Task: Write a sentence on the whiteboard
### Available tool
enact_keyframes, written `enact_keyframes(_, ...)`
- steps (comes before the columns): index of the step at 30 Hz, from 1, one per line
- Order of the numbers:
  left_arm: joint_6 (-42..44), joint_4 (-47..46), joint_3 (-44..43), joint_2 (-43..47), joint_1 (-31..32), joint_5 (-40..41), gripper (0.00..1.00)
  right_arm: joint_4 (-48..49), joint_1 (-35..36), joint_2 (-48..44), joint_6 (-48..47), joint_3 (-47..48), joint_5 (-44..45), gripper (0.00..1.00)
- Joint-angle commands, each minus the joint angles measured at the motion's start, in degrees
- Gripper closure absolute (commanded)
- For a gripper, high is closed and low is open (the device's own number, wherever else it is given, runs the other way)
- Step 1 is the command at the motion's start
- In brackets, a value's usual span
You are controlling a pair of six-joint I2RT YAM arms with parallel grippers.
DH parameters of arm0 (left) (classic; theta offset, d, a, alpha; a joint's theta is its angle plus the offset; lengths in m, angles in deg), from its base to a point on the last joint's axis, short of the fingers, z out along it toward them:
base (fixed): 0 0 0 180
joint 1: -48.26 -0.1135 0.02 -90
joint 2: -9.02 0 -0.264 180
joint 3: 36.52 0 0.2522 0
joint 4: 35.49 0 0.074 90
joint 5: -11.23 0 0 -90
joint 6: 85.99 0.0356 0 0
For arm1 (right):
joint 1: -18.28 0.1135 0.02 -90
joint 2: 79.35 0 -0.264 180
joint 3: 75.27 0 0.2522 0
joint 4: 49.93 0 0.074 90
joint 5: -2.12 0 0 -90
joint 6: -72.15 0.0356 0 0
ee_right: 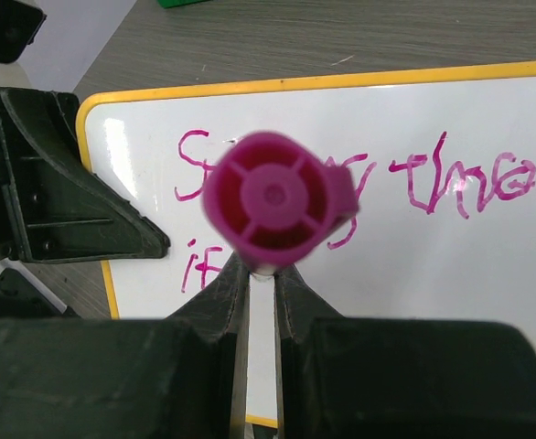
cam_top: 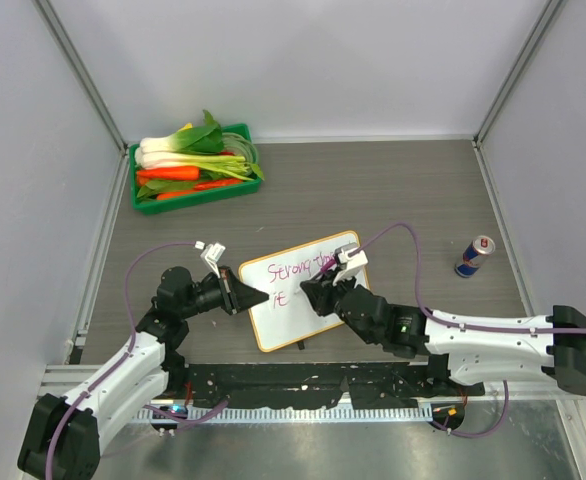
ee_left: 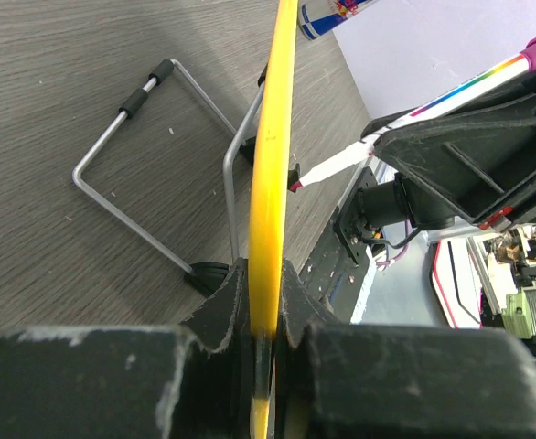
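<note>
The whiteboard (cam_top: 283, 322) stands midway along the worktop's (cam_top: 393, 200) near edge. The left jaws are clenched on its yellow side edge. The right jaws grasp a pink marker (ee_right: 273, 203) facing the sentence (ee_right: 442, 178).

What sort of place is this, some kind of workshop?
Probably a robot test cell in a lab: plain white panels wall in a table, two arms are bolted to its near edge, and the whiteboard, vegetable tray and drink can look like unrelated practice props.
</note>
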Motion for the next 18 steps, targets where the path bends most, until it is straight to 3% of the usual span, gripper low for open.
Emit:
enact_keyframes(1,5.60,5.38,1.21,-0.61,-0.47,4.57,1.00,0.02,-1.34,-1.89,-0.15,1.25,1.56,0.99)
enact_keyframes(18,5.60,5.12,1.21,-0.87,-0.38,4.57,1.00,1.68,-4.24,-1.28,2.14,-1.57,-2.57,0.99)
